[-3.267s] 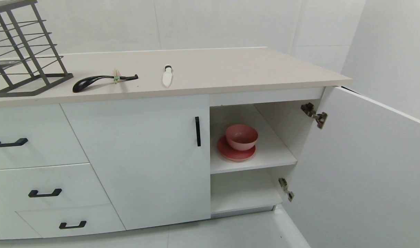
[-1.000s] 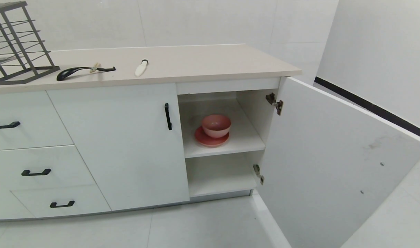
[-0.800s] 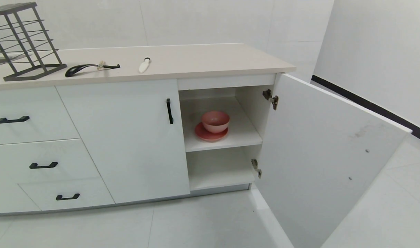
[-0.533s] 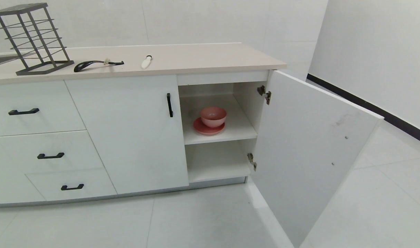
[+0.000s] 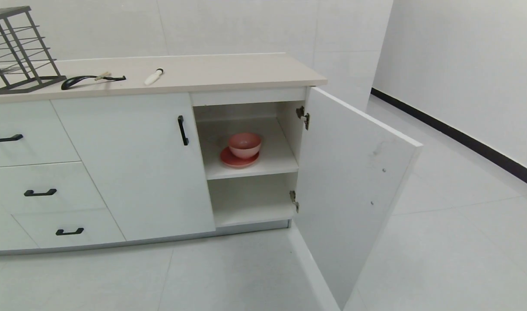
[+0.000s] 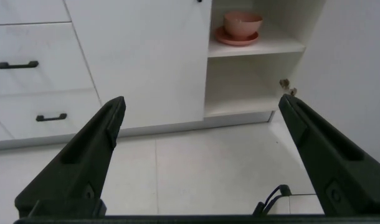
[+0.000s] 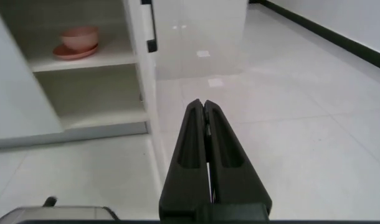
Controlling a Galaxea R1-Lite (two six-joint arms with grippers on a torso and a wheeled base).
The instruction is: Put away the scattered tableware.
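Over the floor (image 6: 196, 168), left pincer (image 6: 202, 102) gapes wide; right pincer (image 7: 204, 104) pressed together.

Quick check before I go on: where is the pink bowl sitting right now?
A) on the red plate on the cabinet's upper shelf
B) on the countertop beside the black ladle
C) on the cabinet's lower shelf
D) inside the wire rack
A: the pink bowl rests on the red plate, which lies on the upper shelf.

Head above, wrists seemingly low; common cabinet (image 5: 129, 164)
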